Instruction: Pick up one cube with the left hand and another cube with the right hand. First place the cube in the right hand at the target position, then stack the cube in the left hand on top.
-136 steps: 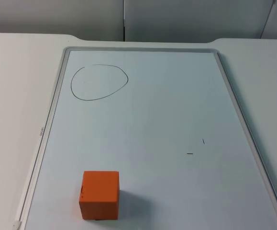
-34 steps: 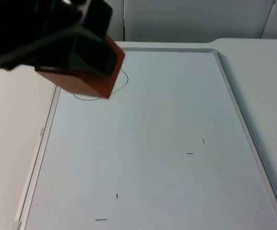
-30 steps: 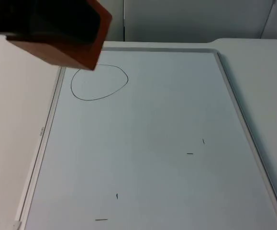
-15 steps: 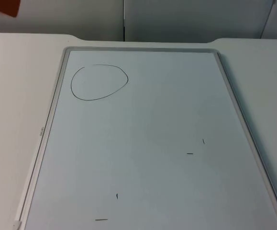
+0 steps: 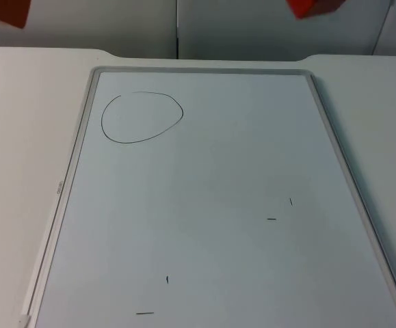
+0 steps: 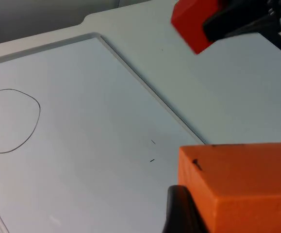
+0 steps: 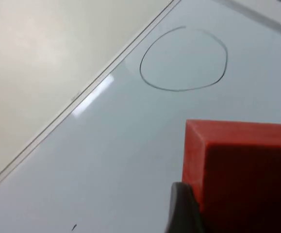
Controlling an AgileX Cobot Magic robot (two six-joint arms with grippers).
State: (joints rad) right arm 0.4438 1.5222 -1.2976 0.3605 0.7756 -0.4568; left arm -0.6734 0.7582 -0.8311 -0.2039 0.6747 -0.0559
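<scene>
An orange cube (image 6: pixel 242 189) is clamped in my left gripper (image 6: pixel 237 213), with one black fingertip (image 6: pixel 179 213) pressed against its side. In the top view a corner of this orange cube (image 5: pixel 3 10) shows at the upper left, high above the table. My right gripper (image 6: pixel 218 23) is shut on a red cube (image 6: pixel 194 23) and holds it up in the air. That red cube (image 7: pixel 242 170) appears close in the right wrist view, and its lower edge (image 5: pixel 314 7) shows at the upper right of the top view. The target, a hand-drawn circle (image 5: pixel 143 117), lies bare at the board's far left.
A whiteboard with a grey frame (image 5: pixel 81 137) covers most of the white table (image 5: pixel 20 137). A few short pen marks (image 5: pixel 271 219) dot the board's nearer half. The grey partition wall (image 5: pixel 184 27) closes off the back.
The left gripper lifted the orange cube off the board's front and carried it up to the upper left. In the last half second the red cube came in at the upper right.
</scene>
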